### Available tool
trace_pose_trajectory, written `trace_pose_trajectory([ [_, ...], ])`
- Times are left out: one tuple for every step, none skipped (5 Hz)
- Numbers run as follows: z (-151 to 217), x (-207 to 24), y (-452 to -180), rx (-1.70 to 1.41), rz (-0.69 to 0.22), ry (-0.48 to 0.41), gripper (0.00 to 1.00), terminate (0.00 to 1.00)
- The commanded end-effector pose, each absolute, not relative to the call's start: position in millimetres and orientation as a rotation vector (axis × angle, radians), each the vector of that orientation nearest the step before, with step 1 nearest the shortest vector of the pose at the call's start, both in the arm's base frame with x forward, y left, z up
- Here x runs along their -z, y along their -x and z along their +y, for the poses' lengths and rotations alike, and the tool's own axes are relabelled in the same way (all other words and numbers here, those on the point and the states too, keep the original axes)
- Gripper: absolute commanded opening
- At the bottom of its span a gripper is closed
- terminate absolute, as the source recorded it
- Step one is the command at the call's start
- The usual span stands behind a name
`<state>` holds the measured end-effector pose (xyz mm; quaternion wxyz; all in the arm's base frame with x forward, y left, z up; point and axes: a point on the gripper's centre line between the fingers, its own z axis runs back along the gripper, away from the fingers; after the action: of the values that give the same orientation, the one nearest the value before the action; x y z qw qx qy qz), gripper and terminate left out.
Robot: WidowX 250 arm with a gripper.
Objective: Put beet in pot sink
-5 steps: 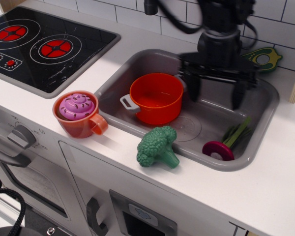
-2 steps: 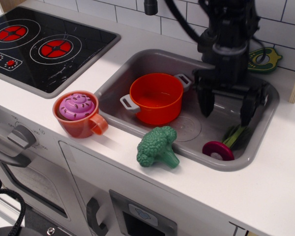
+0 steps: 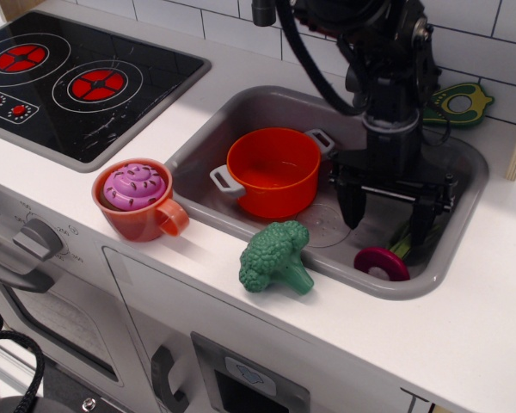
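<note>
— Observation.image showed the end effector (image 3: 385,212) low inside the sink (image 3: 241,107), its two fingers spread wide apart with nothing between them. Where was the beet (image 3: 381,262)?

— It lay on the sink floor in the corner nearest the counter's (image 3: 464,344) front and right edges, its dark round slice just below the fingers, its green stalks running back under the right one. The pot (image 3: 273,170) stood at the sink's left end, apart from it and seemingly empty.

— How would it handle?

— Probably light, stiff toy plastic, smooth enough to slip. The slice looked flat and leaned on the sink wall, so I'd judge pinching across its rim, or where the stalks meet it, safer than pressing on its faces.

— Anything nearby?

— Broccoli (image 3: 275,256) sat on the front rim; a cupcake in a mug (image 3: 139,200) sat farther left.
</note>
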<state>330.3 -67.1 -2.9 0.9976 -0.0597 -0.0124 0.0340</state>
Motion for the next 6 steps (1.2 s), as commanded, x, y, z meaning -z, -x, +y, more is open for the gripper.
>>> trace_pose_trajectory([
  [-71.9, 0.5, -324.4, -0.048, -0.048, 0.104, 0.00, 0.00],
  [-71.0, -4.1, -325.4, -0.048, -0.042, 0.136, 0.00, 0.00],
  [-71.0, -8.3, -325.5, -0.048, -0.087, 0.142, 0.00, 0.00],
  [-74.6, -21.5, -324.8, -0.051, -0.149, 0.145, 0.00, 0.00],
  [-72.2, -57.2, -329.7, -0.115, -0.323, 0.145, 0.00, 0.00],
  [-51.6, -93.2, -338.7, -0.231, -0.443, 0.104, 0.00, 0.00],
])
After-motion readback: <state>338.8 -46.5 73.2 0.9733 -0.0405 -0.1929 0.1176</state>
